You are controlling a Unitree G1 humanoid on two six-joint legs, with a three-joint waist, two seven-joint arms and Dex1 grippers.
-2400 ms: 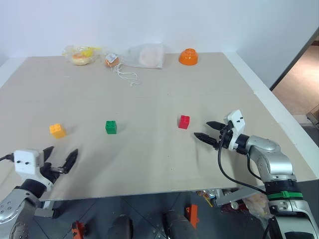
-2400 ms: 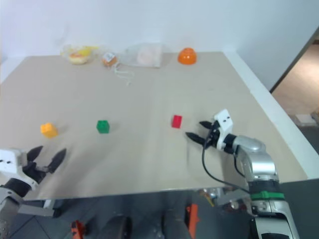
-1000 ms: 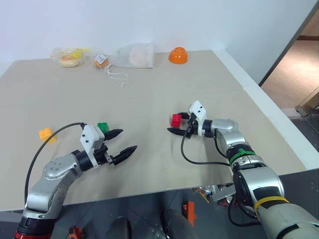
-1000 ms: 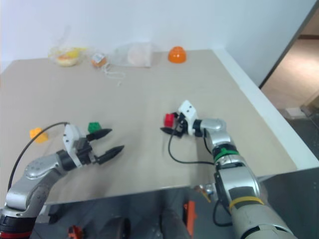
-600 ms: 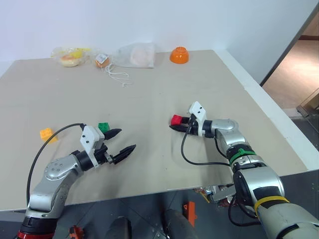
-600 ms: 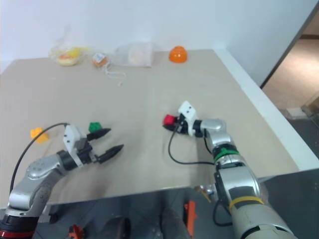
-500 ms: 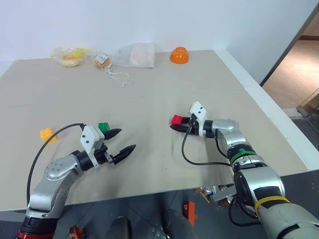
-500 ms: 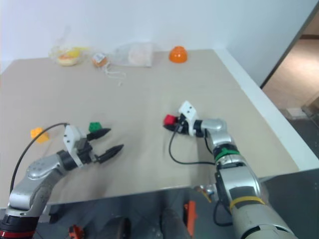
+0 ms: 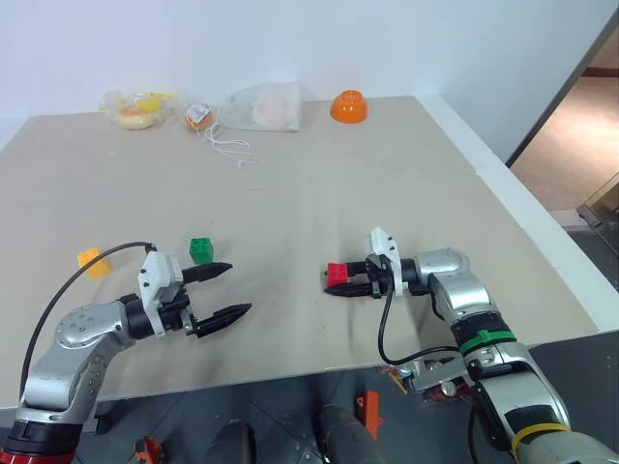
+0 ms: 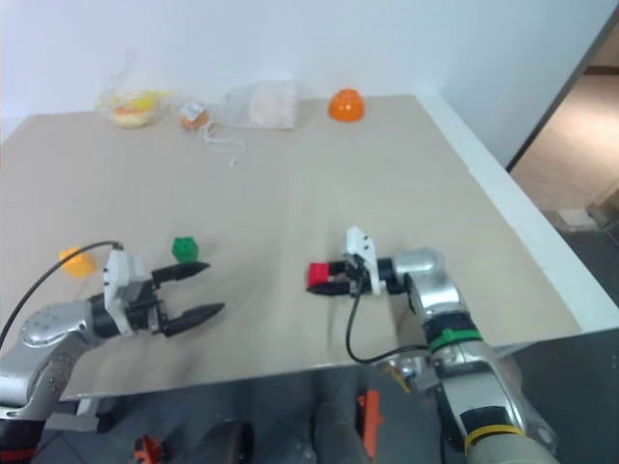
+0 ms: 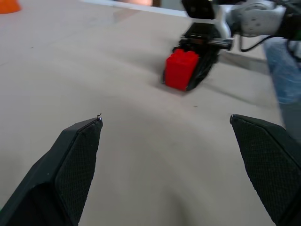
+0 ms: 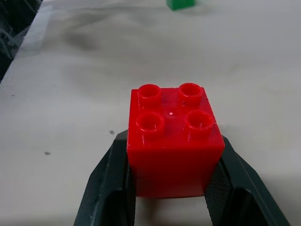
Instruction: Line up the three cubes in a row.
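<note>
My right jaws (image 9: 346, 281) are clamped on the red cube (image 9: 337, 275), one finger on each side wall, studs up, so the block stays square and I can set it down without it twisting. From the right wrist view the grip sits low on the cube's sides, which keeps the top free and the base level with the bench (image 9: 319, 184). I cannot tell whether the base rests on the bench or hangs just above it.

My left jaws (image 9: 224, 290) stand wide and hold nothing, fingers pointed across the bench toward the red cube. They hover near the green cube (image 9: 201, 250), which sits just past the upper finger, apart from it. The yellow-orange cube (image 9: 93, 262) lies further to my left, well apart from the green one.

So the green and yellow-orange cubes already lie roughly on one line across the bench, and the red cube sits lower, nearer my body, off to the right. I judge that the red one is the piece being placed now, and that the row is not made yet. The next move calls for releasing it flat about where it is now.

The orange bowl (image 9: 348, 106) and the plastic bags (image 9: 261, 106) at the far edge are well out of the way.
</note>
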